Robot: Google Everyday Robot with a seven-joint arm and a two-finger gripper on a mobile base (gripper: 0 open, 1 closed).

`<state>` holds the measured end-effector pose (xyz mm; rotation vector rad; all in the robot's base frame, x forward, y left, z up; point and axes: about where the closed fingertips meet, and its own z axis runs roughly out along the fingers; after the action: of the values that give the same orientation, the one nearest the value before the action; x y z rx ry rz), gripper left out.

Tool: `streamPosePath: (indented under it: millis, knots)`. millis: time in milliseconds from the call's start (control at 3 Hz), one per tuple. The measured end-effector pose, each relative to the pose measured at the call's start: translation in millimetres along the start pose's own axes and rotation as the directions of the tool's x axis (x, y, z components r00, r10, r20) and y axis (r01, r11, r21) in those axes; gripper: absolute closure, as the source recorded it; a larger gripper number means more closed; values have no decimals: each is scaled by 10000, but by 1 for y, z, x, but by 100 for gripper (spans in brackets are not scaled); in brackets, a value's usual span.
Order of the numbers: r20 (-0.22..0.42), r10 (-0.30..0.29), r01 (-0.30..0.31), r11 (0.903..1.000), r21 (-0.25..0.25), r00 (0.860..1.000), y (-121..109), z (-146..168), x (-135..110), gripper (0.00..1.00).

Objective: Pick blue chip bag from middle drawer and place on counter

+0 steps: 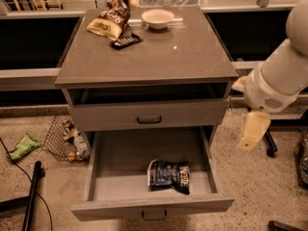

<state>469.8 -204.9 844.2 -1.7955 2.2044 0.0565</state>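
Observation:
The blue chip bag (pixel 168 174) lies crumpled on the floor of the open middle drawer (pixel 144 207), near its front right. The counter (pixel 159 57) is the grey-brown top of the cabinet above it. My gripper (pixel 252 131) hangs from the white arm at the right, beside the cabinet's right edge. It is above and to the right of the bag, outside the drawer, and holds nothing that I can see.
On the counter's back stand a brown-and-yellow bag (pixel 111 18), a white bowl (pixel 158 18) and a dark flat packet (pixel 126 41). The upper drawer (pixel 149 114) is shut. A wire basket (pixel 65 138), a green wrapper (pixel 21 147) and a black pole (pixel 31 196) are on the floor at the left.

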Motion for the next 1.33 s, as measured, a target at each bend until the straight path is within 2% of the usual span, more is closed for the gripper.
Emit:
streamPosePath:
  millis: [333,667,1000,1333]
  knots:
    - [784,-181,227,9980,-582,9968,7,67,5,0]
    - [1562,-466,618,9936,-942,9866,13,123,1,0]
    - [1562,-466,618,9936,-942,9866,13,123,1,0]
    - [2113,-800,1076,9866,-1226,9742,15,151,-5,0]
